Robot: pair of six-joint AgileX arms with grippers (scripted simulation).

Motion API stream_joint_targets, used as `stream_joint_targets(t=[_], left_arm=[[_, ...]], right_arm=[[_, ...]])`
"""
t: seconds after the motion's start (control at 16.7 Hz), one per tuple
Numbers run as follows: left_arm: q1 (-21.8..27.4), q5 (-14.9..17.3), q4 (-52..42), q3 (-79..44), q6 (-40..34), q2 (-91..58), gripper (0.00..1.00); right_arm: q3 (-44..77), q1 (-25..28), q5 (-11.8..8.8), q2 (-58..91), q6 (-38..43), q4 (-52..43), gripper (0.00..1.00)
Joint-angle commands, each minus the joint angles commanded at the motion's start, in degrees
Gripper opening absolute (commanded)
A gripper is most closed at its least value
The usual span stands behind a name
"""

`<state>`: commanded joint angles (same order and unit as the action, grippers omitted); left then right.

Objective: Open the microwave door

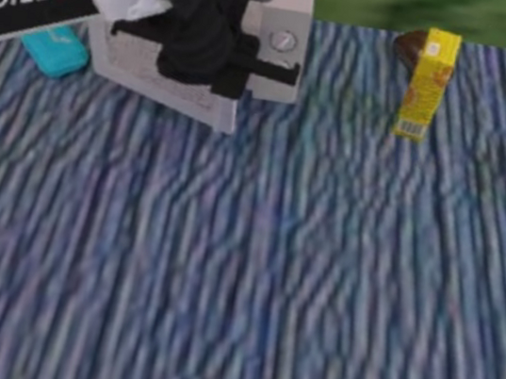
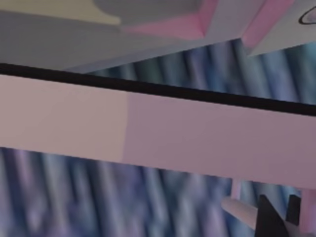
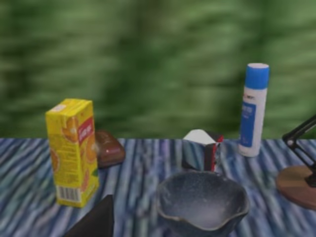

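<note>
Left gripper [image 1: 269,70] at the microwave [image 1: 285,8] front, over the door [image 1: 168,91], finger state unclear, juice carton [image 1: 425,82] right of the microwave, right arm unseen.

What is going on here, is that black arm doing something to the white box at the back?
Yes. The left arm reaches over the microwave at the table's far left, and its left gripper is down at the microwave door, which already stands swung out from the front. The grip itself is hidden. A small teal block lies beside the microwave. The right arm is out of the top view; its camera looks at a yellow juice carton and a dark bowl on the right.
</note>
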<state>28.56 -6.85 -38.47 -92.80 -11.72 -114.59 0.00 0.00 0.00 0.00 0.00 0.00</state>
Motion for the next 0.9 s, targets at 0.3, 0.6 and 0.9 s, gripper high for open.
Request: stream_joint_targets(t=[0.3,0.6,0.9], left_arm=[[0.4,0.4,0.0,0.1,-0.3,-0.2,0.0],[-0.9,2.4,1.4,4.1,4.0,2.6,0.0],[-1.5,3.5,2.3,5.8,6.1,4.1,0.0]], right_arm=[[0.0,0.0,0.0,0.0,0.0,0.0,1.0],[0.0,0.0,0.0,0.0,0.0,0.0,1.0],[0.0,0.0,0.0,0.0,0.0,0.0,1.0]])
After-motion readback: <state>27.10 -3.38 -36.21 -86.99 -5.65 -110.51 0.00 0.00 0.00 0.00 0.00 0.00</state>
